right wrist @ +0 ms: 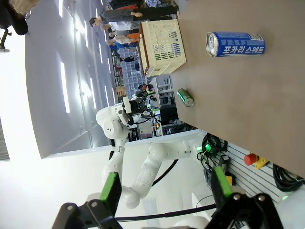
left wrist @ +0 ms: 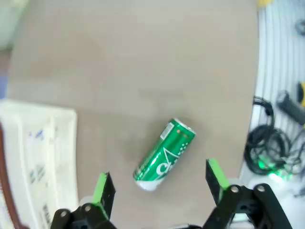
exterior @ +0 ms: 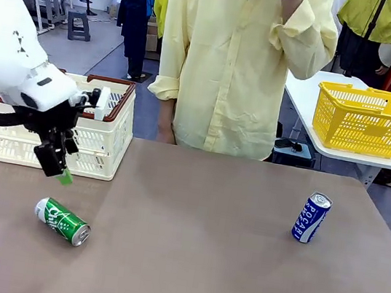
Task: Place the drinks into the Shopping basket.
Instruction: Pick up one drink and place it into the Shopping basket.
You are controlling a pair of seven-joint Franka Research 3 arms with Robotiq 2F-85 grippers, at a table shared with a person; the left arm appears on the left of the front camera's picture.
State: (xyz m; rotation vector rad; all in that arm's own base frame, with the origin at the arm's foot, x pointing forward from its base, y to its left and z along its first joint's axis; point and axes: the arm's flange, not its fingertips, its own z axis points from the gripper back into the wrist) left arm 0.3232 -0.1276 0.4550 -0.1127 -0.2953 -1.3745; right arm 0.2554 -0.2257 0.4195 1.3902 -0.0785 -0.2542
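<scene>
Brown desk (exterior: 200,265): one Shopping basket (exterior: 104,144), one green can (exterior: 61,221) near it, one blue can (exterior: 311,217) well apart; left claw (left wrist: 159,183), right claw (right wrist: 167,186) spread wide, empty.

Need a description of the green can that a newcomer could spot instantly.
On the brown table, find the cream-white Shopping basket at the far left corner. Just in front of it, nearer the robot, lies the green can. It is the only green one and lies on its side, while the blue-and-white can stands upright far to the right.
</scene>
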